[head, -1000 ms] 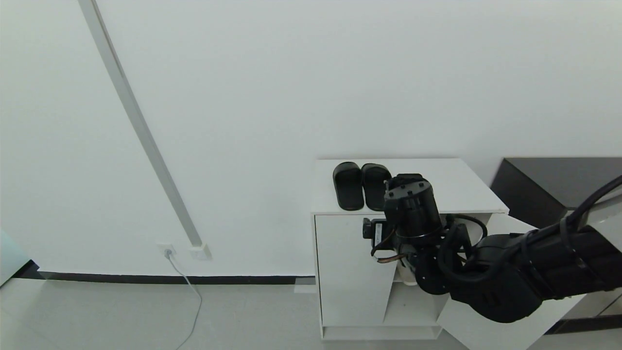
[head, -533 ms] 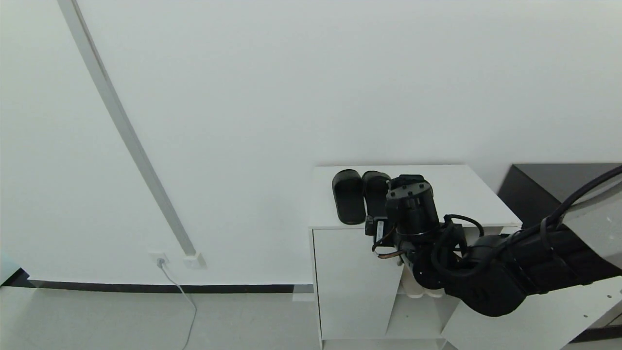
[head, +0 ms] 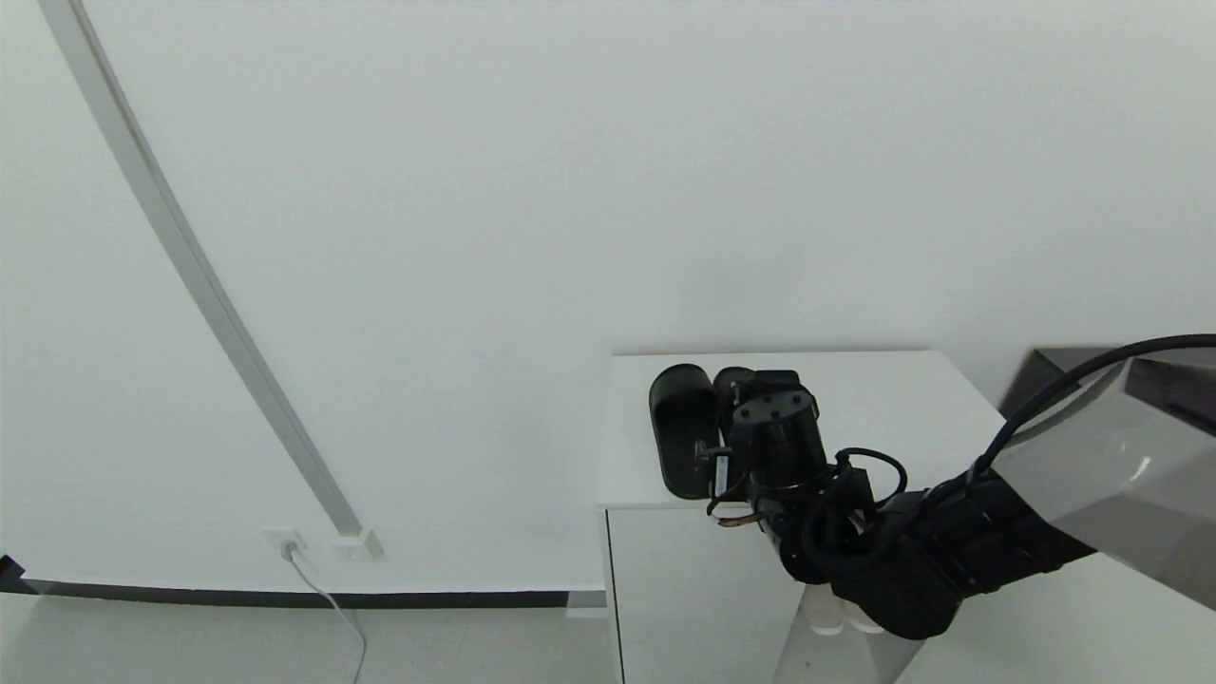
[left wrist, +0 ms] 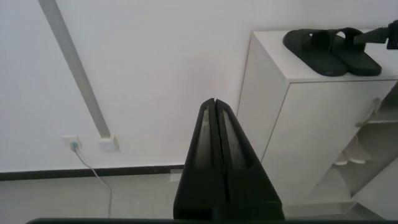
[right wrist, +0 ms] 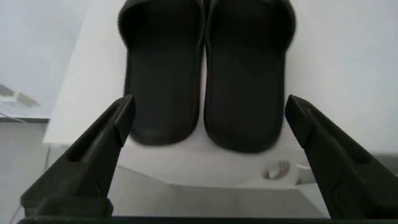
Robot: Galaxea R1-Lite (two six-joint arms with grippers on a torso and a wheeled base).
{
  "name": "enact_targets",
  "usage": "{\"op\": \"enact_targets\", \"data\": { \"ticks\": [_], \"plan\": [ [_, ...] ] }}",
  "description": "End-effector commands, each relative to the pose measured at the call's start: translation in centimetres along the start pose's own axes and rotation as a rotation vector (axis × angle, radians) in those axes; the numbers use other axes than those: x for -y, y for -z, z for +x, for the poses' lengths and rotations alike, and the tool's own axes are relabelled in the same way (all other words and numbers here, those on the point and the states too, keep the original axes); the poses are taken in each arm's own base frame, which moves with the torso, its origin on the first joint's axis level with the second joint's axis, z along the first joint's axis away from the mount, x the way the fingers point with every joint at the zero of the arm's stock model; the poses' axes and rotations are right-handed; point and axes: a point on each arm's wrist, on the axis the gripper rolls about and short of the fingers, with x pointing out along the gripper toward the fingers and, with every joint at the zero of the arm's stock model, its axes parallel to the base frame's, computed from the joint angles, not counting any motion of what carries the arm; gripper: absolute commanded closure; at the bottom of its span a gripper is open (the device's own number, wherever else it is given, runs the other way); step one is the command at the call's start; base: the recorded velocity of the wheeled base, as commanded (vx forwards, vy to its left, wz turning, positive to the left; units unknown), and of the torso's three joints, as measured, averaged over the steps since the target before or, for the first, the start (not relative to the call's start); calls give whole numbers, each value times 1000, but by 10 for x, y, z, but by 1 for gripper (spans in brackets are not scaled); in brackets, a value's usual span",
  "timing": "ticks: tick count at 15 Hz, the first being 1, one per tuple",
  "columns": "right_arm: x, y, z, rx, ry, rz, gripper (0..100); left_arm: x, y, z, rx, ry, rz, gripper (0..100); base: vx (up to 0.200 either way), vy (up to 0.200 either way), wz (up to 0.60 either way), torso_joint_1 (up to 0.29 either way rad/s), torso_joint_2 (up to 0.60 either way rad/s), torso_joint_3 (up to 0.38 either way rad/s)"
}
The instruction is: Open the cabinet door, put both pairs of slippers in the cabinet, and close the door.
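black slippers (head: 686, 432) lie side by side on the top of the white cabinet (head: 883, 399), at its front left corner. their heels are at the front edge and their toes point toward the wall, so their long axis runs front to back. the right arm (head: 902, 560) stands at the front right, its wrist just before the right-hand slipper. below it, what looks like a pale pair (head: 836, 616) sits in the open compartment. from the left wrist, the left gripper (left wrist: 214, 106) is clenched on nothing, its fingers pressed flat together, low and well apart from the cabinet's left side, with the black pair up on the top. from the right wrist, the right gripper (right wrist: 209, 106) is spread wide and holds nothing, one finger outside each slipper's heel, so its opening lies across the pair and square to their length. the right arm is plainly the nearer one. i judge the coming move to be a short push forward and a squeeze that gathers both heels.
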Motion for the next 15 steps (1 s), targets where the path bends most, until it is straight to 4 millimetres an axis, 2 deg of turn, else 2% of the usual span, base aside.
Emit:
{"op": "enact_targets", "data": {
  "ticks": [1,3,6,10,15],
  "plan": [
    [-3,25,17,-28,5,-43,0,0,0,0,0,0,-1,100,0,0,0,0,0,0],
    [-5,34,31,-5,10,-71,0,0,0,0,0,0,-1,100,0,0,0,0,0,0],
    [2,32,59,56,40,-64,0,0,0,0,0,0,-1,100,0,0,0,0,0,0],
    [4,29,66,65,32,-53,0,0,0,0,0,0,-1,100,0,0,0,0,0,0],
    [0,29,90,84,40,-34,0,0,0,0,0,0,-1,100,0,0,0,0,0,0]
  ]
}}
